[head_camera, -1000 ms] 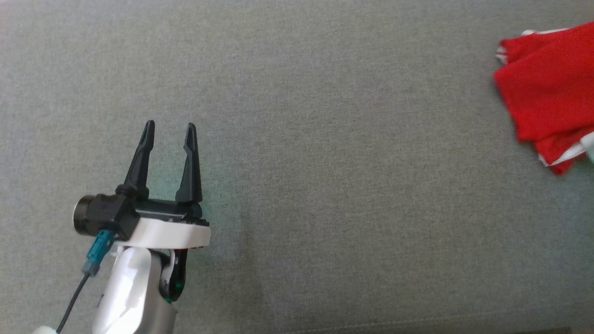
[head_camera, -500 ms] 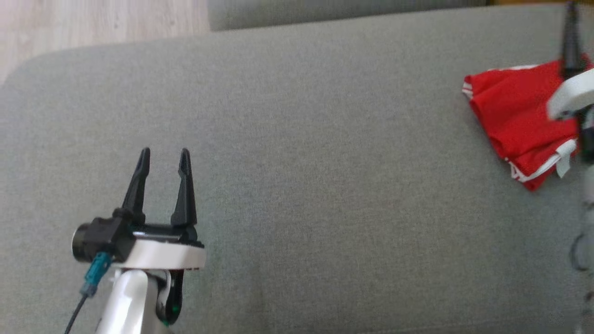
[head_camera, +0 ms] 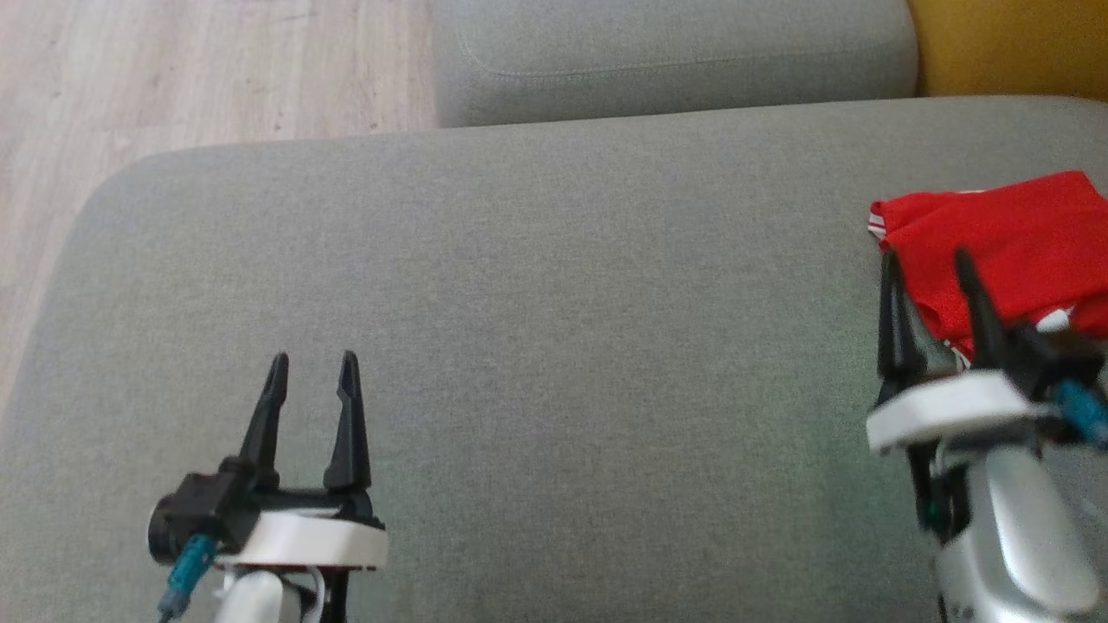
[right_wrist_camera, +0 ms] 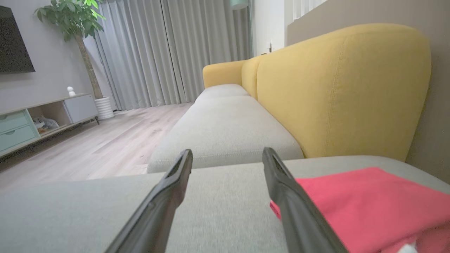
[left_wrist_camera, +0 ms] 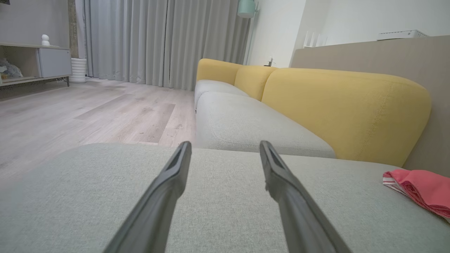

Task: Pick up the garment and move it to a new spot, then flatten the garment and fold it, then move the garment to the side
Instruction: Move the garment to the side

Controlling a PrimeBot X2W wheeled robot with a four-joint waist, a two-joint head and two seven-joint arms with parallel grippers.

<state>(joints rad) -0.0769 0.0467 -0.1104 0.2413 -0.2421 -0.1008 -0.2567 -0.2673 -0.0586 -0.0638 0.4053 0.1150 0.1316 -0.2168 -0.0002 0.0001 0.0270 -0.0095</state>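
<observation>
The garment (head_camera: 995, 238) is a red folded piece with white striped trim, lying at the right edge of the grey cushion (head_camera: 519, 285). It also shows in the left wrist view as a red bundle (left_wrist_camera: 422, 189) at the far right, and in the right wrist view as a red sheet (right_wrist_camera: 365, 207) beside the right finger. My right gripper (head_camera: 926, 260) is open, empty, its tips over the garment's near left edge. My left gripper (head_camera: 313, 359) stands open and empty over bare cushion, far to the left of the garment.
A second grey seat cushion (head_camera: 675, 52) lies beyond this one, with a yellow backrest (left_wrist_camera: 344, 109) along the right. Wood floor (head_camera: 173, 78) lies past the cushion's left edge. A low cabinet (right_wrist_camera: 42, 116), curtains and a potted plant stand across the room.
The head camera has tilted up, bringing floor and the far cushion into the picture. My right gripper has come into view at the lower right, open, off the garment. The left gripper looks unchanged.
</observation>
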